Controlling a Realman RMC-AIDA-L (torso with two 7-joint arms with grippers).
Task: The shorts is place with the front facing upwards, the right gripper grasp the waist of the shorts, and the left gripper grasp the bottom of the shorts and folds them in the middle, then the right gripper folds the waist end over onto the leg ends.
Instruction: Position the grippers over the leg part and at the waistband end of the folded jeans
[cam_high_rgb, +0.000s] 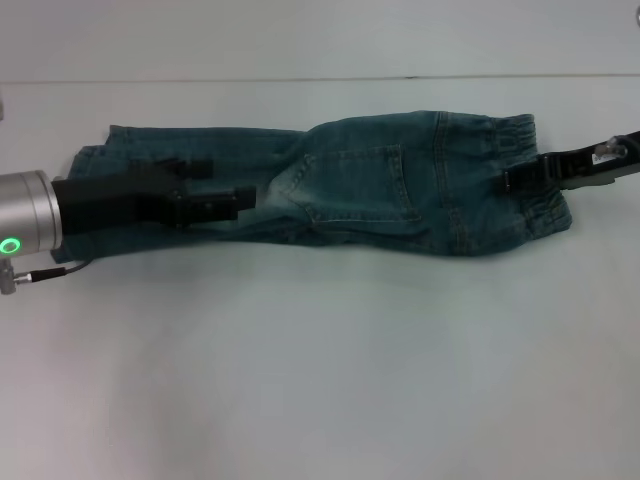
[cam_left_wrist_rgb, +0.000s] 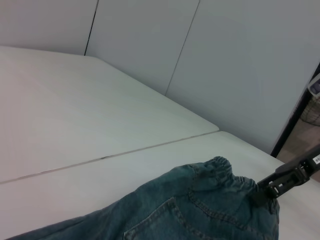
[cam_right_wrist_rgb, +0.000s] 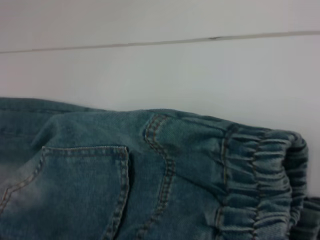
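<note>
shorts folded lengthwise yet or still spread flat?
Folded lengthwise: the shorts lie as one narrow band on the table, back pocket up, waistband bunched by the right gripper.

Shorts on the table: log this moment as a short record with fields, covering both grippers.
garment: shorts, already folded lengthwise, back pocket up, lying across the table
waist: gathered elastic end, toward the robot's right
left gripper: over the leg end, well above the denim
right gripper: at the waistband edge
fold stage: waist not yet brought over the leg ends
</note>
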